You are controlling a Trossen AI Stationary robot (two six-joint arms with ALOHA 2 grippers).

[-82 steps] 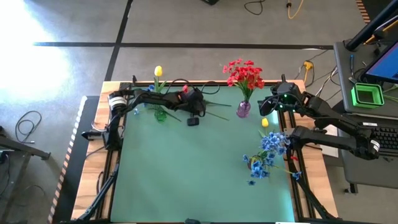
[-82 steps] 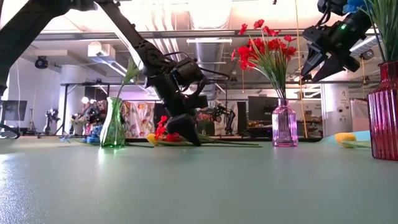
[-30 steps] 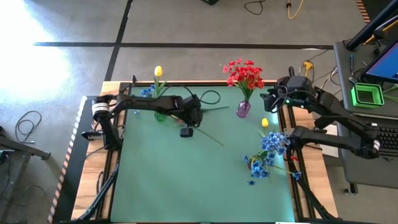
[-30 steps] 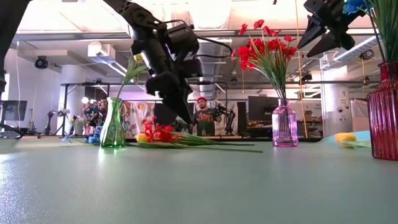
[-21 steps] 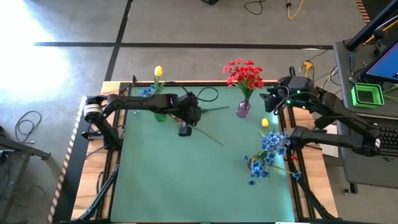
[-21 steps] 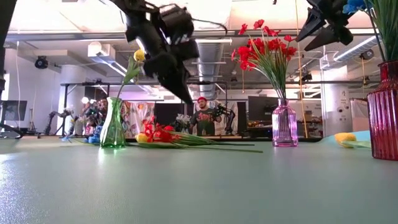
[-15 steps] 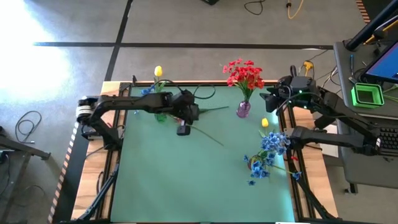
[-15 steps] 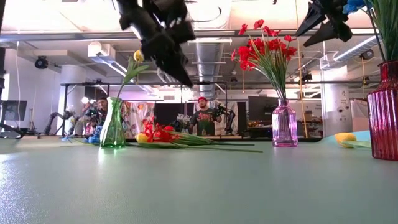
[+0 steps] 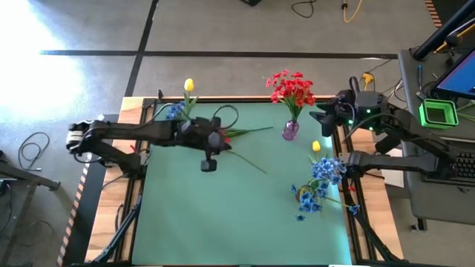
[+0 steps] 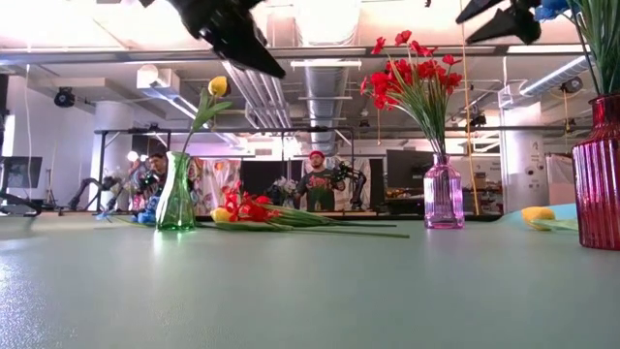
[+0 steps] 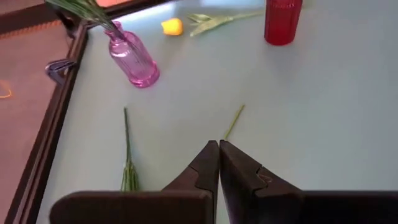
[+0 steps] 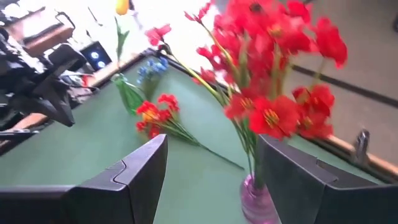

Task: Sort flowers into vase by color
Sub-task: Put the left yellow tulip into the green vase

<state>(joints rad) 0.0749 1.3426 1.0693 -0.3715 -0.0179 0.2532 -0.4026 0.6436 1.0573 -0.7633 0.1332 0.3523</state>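
Ribbed pink glass vase [image 9: 290, 130] of red flowers [image 9: 291, 87], left gripper [image 11: 218, 163] pinched closed, right gripper [image 12: 211, 171] parted, empty

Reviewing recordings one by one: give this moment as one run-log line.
left tool: shut, empty, raised over mat | right tool: open, empty, by pink vase | red flowers: loose on mat | yellow tulip: loose

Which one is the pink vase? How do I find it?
Look along the far edge of the green table, right of the middle. The pink vase stands there, small, clear and ribbed. It alone holds red flowers; the green vase holds a yellow tulip.
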